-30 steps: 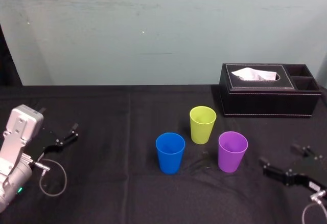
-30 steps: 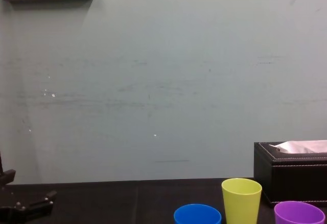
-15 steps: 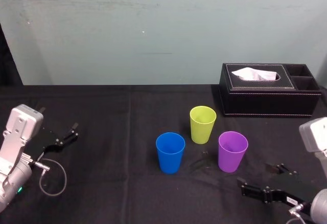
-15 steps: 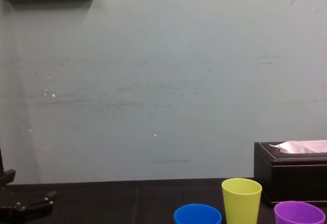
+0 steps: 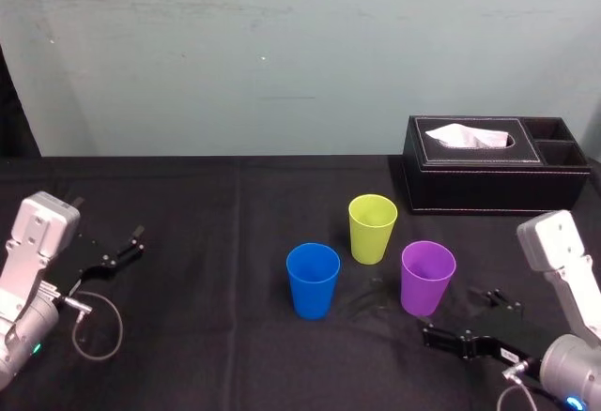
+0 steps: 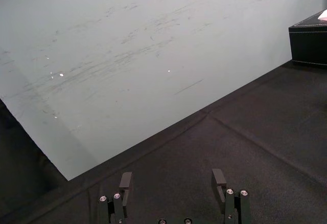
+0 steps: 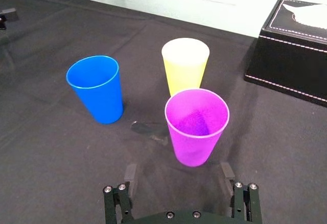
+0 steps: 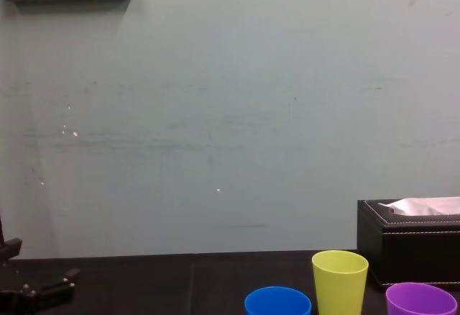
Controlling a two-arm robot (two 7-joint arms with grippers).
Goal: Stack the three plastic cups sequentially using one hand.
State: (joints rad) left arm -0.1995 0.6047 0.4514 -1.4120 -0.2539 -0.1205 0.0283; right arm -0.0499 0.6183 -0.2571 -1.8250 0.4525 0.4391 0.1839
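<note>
Looks like first pickup: right end effector (image 5: 455, 317), spread and empty, sits near the purple cup (image 5: 427, 278), upright on the counter (image 5: 207, 336) by the blue cup (image 5: 313, 280) and yellow-green cup (image 5: 372, 228). Next it should straddle purple and squeeze; left end effector (image 5: 117, 253) idles spread, far left.

A black tissue box (image 5: 470, 189) sits on dark tablecloth (image 5: 207, 242).
</note>
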